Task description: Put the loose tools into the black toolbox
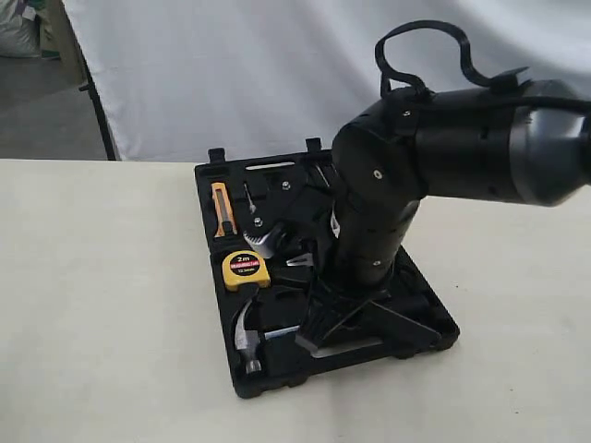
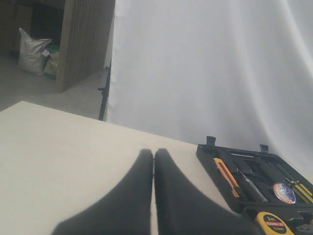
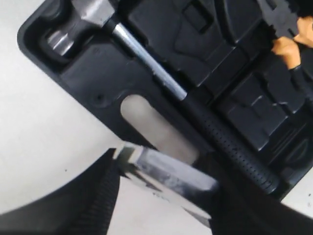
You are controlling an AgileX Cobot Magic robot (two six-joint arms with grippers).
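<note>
Right pincer [image 3: 164,169]: jaws apart over toolbox [image 1: 209,185] edge, bright metal strip between them; gripped or not, cannot tell. Hammer [image 3: 182,95] in recess, long axis along slot-handle edge, grip end just beside this pincer. Left pincer [image 2: 154,161]: together, empty, over bench [image 1: 92,305], farther off. Wrench [image 1: 268,242], tape roll [image 2: 283,192], tape measure [image 1: 246,269] also in toolbox.

Legible marking, one only: "2m" on the round black face label of the yellow tape measure [image 1: 246,269], seated at 9 o'clock in the black toolbox [image 1: 277,380]. Red strip beneath carries print (too small to read). Blue-red-white label on the tape roll [image 2: 284,193]: lettering illegible
</note>
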